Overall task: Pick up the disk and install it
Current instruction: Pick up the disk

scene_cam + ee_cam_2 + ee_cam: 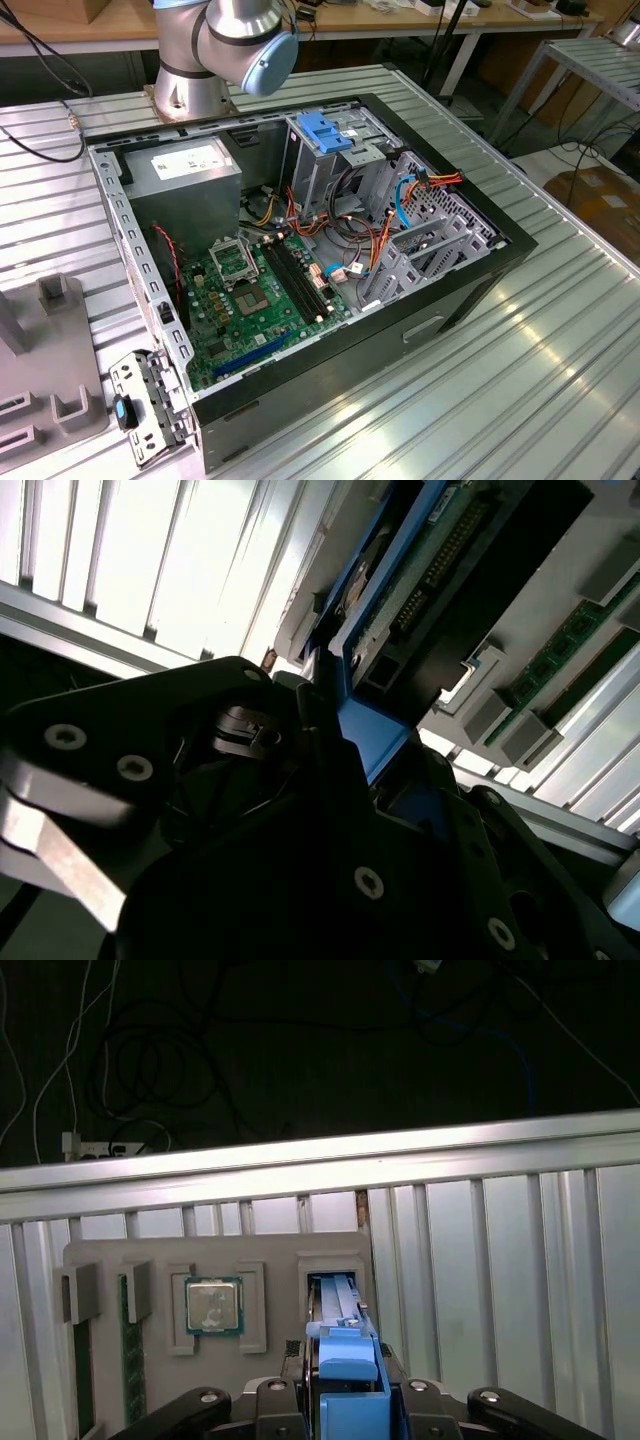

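Plainly the disk (338, 1305) stands on edge in a slot of the grey holder tray (280, 1250) on the ribbed surface (500, 1260). Its long axis runs straight out from the claw (346, 1390), whose jaws sit closed against its blue near end.

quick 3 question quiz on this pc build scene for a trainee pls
1. True or false: the black computer case on the ribbed aluminium table has its side closed up.
2. In the first wrist view, what is the end effector gripping? A) a green memory stick B) the flat silver-metal disk with blue plastic side rails C) a red cable
3. Fill in: in the first wrist view, the square silver processor chip sits in a pocket of the grey parts ____.

Key: 1 false, the case lies open. 2 B. 3 tray, meaning the grey parts tray.
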